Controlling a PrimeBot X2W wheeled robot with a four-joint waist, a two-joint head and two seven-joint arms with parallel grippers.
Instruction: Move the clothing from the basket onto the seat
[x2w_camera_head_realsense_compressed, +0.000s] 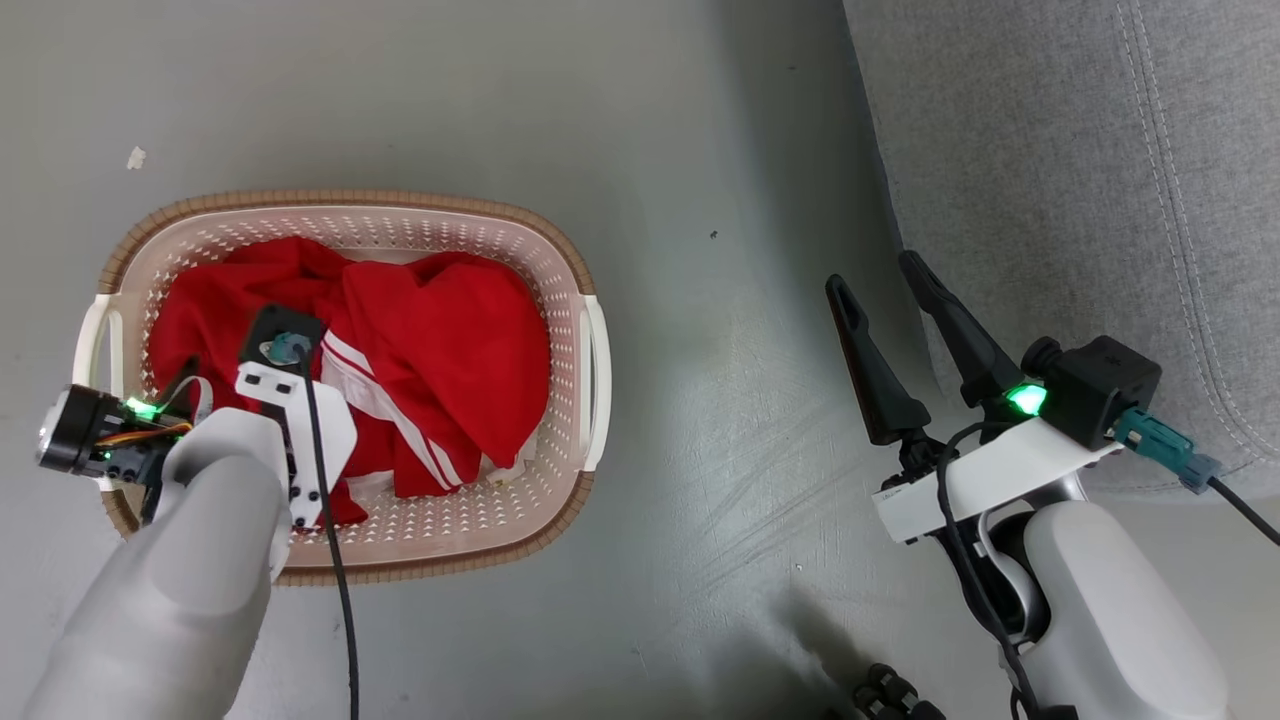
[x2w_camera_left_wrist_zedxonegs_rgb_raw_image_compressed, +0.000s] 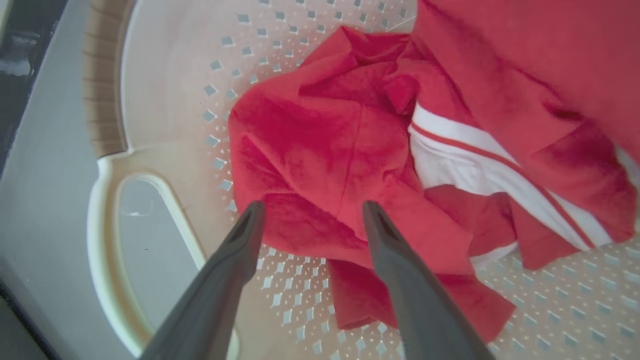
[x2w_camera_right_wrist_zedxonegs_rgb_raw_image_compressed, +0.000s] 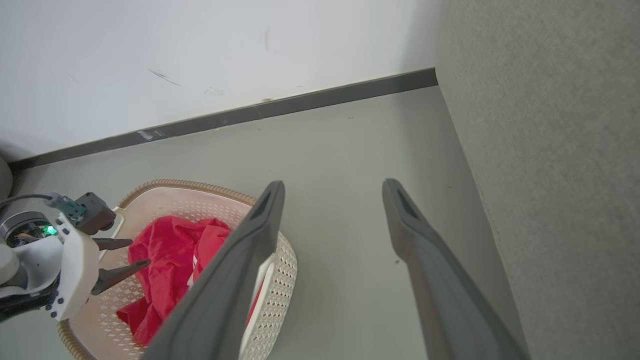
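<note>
Left jaws, wide open and empty, point into the basket (x2w_camera_left_wrist_zedxonegs_rgb_raw_image_compressed: 165, 75), the clothing (x2w_camera_left_wrist_zedxonegs_rgb_raw_image_compressed: 320, 145) just ahead; right jaws, likewise open and empty, hang beside the seat (x2w_camera_head_realsense_compressed: 1080, 150).

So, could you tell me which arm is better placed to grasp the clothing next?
Left: the left gripper hangs open over the clothing in the basket; the right gripper stands open above the floor beside the seat.

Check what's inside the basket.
Red clothing with white stripes, heaped across most of the basket; its perforated floor shows bare at the near edge. The left tool, open, hangs over the heap. Whatever lies beneath the fabric, and the garment count, is covered.
</note>
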